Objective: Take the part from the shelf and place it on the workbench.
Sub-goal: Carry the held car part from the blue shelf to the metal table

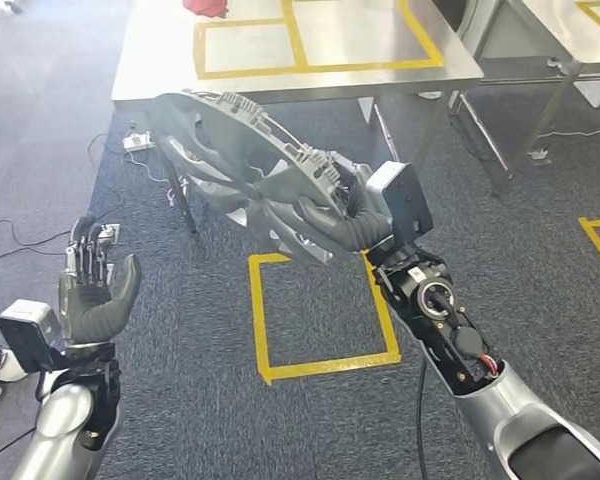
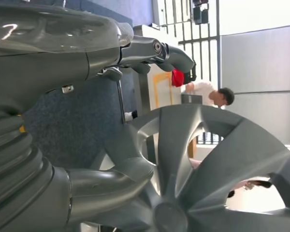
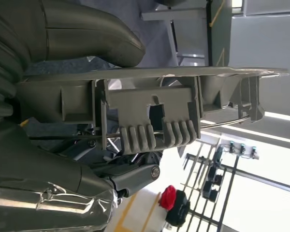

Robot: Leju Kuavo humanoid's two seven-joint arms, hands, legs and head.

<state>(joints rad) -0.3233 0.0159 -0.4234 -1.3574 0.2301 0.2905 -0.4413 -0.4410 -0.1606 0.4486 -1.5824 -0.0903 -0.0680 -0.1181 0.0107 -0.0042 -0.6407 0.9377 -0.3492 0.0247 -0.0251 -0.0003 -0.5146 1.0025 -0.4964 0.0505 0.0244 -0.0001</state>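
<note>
Gripping the grey part (image 1: pixel 244 165) by its rim, the right hand (image 1: pixel 346 215) holds it beside the spread, empty left hand (image 1: pixel 97 290).

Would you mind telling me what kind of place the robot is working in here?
Most likely an industrial test or training workshop: a steel workbench marked with yellow tape, yellow tape squares on grey carpet, and a grey wheel cover held by the right hand.
</note>
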